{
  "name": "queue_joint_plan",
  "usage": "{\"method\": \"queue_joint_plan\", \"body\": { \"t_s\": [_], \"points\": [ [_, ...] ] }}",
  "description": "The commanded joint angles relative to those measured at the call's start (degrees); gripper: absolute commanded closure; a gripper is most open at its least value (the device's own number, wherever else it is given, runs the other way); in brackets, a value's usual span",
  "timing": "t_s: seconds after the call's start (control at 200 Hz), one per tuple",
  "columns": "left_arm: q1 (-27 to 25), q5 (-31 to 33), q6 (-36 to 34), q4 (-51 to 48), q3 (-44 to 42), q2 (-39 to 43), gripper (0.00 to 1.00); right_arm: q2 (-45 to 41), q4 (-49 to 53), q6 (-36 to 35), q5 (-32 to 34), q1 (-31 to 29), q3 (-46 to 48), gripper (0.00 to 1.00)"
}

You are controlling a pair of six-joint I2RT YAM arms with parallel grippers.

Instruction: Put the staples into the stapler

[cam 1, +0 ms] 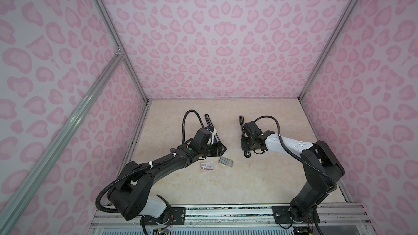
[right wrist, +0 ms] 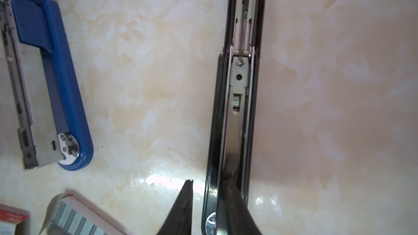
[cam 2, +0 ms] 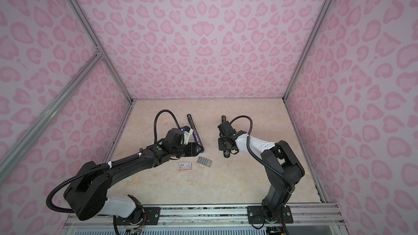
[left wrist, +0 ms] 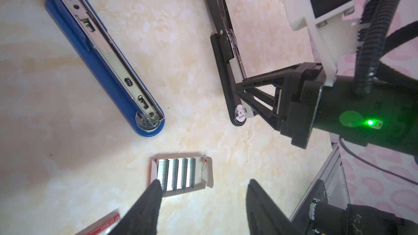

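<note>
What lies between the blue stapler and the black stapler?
Nothing: the stretch of tabletop between the blue stapler and black stapler is bare, clearest in the left wrist view.

Light: bright, even, diffuse in both top views; faint soft shadows on marble tabletop (cam 1: 260, 177) | Glare: white sheen on tabletop in right wrist view; green LED (left wrist: 369, 122) flaring in left wrist view | Focus: staples (right wrist: 74, 220) and box sleeve (right wrist: 11, 220) blurred in right wrist view | Edges: wide-angle stretch in every view.
</note>
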State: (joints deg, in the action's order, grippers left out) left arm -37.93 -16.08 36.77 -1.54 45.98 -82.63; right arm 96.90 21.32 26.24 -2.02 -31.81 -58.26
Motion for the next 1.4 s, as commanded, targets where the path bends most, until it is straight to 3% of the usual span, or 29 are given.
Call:
{"method": "queue_joint_plan", "body": {
  "t_s": [0.0,0.225,0.455,0.875,1.125,1.395],
  "points": [
    [0.0,0.1,0.2,2.2,0.0,0.0,0.38,-1.5,1.8,0.7,0.4,0.1,0.5,0.71],
    [0.0,0.8,0.3,2.1,0.0,0.4,0.37,-5.4,1.8,0.2,1.6,4.1,2.6,0.7],
    [0.0,1.7,0.6,1.9,0.3,0.4,0.36,-3.7,-0.6,-0.6,1.5,6.5,5.8,0.75],
    [0.1,4.0,-0.9,-0.9,3.5,-0.5,0.36,0.6,-5.3,3.7,-2.4,-1.6,5.1,0.76],
    [0.4,4.5,-2.9,-3.9,10.3,-5.4,0.35,3.8,-8.5,3.4,-5.0,-4.5,1.4,0.75],
    [0.4,3.5,-8.2,-8.6,23.1,-15.6,0.33,-7.7,-8.7,3.4,-4.9,-0.5,8.3,0.68]
  ]
}}
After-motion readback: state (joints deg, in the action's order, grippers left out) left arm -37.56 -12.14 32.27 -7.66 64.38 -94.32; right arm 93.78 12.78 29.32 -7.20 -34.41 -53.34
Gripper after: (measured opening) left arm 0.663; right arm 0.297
